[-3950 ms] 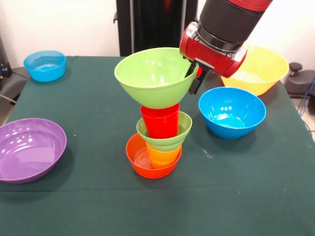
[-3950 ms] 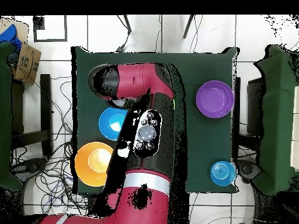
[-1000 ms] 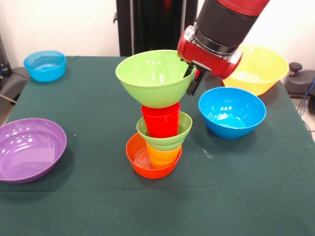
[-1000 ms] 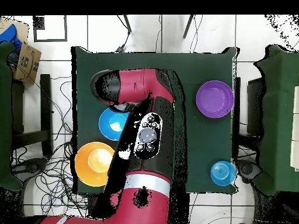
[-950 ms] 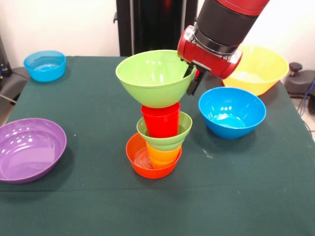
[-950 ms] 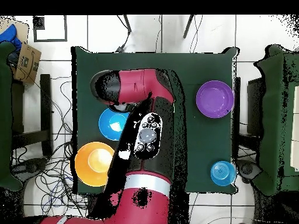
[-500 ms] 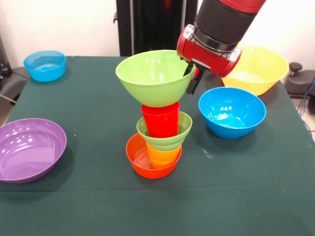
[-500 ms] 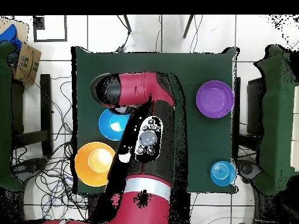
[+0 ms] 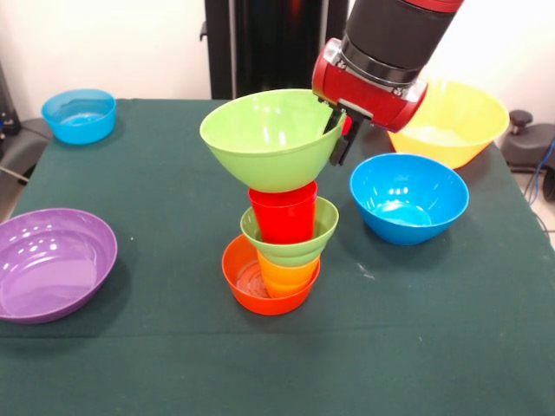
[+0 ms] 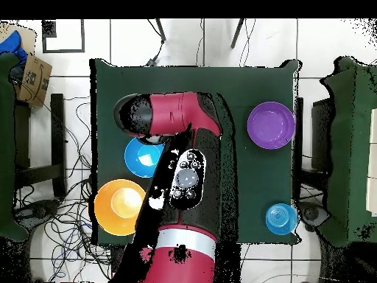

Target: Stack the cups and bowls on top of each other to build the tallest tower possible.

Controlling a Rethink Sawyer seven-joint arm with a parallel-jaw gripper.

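The tower stands mid-table in the front view: a small orange bowl, a yellow-orange cup, a small green bowl and a red cup, nested one in another. A large green bowl sits upright right over the red cup, its base at the cup's rim. I cannot tell whether they touch. My gripper is shut on that bowl's right rim, one finger inside and one outside. In the overhead view the arm hides the tower and the gripper.
A blue bowl stands right of the tower, with a large yellow bowl behind it. A purple bowl lies at the left edge and a small blue bowl at the far left corner.
The gripper has hardly moved, and the large green bowl's left rim has shifted a little to the left. The tower below has not moved.
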